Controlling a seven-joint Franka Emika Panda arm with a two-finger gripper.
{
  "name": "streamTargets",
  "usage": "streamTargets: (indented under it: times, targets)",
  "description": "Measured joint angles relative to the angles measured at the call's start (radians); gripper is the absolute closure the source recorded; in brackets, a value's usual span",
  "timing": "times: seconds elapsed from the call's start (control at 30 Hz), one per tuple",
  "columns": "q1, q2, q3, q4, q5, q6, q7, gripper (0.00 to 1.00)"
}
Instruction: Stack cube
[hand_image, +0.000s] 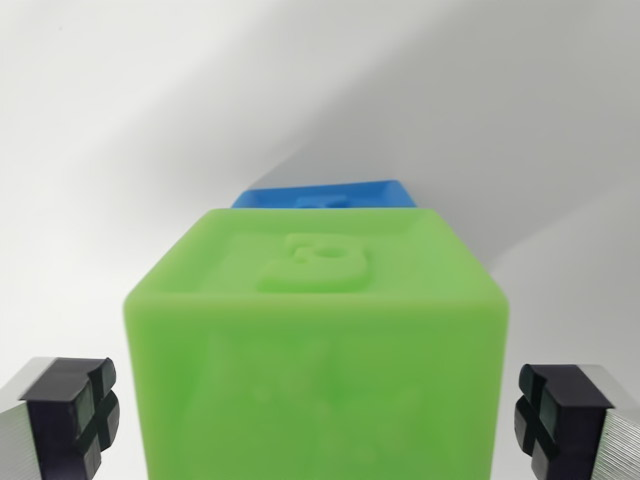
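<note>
My gripper (320, 415) is spread wide, wider than the green cube (315, 350) that sits between its 2 fingers, and it holds nothing: there is a clear gap of white surface between each black pad and the cube's side. The pad on the wrist view's left (75, 410) and the pad on the wrist view's right (550, 415) stand roughly level with each other, near the bottom of the picture.

What could go wrong from here, as I judge it: if 1 pad meets the cube before the other as I close, it will push or twist the cube on top of the blue one, and I would carry it crooked. A grip too near the top edge could also let it pivot or slip. I cannot tell how far down the cube's sides my pads reach.

The green cube is bright, slightly translucent plastic with rounded edges, a raised rim round its top face and an embossed figure in the middle; faint relief shows on the near face too. It fills the centre of the view.

Just beneath it, touching, a side of the blue cube (325, 193) peeps out. Closing carelessly might nudge green across blue and shift both.
</note>
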Motion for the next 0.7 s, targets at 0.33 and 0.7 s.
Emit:
streamTargets:
  times: [0.33, 0.7]
  targets:
    - [0.000, -0.086, 0.001, -0.008, 0.008, -0.076, -0.006, 0.00]
    - [0.001, -0.218, 0.002, -0.012, 0.017, -0.201, -0.012, 0.00]
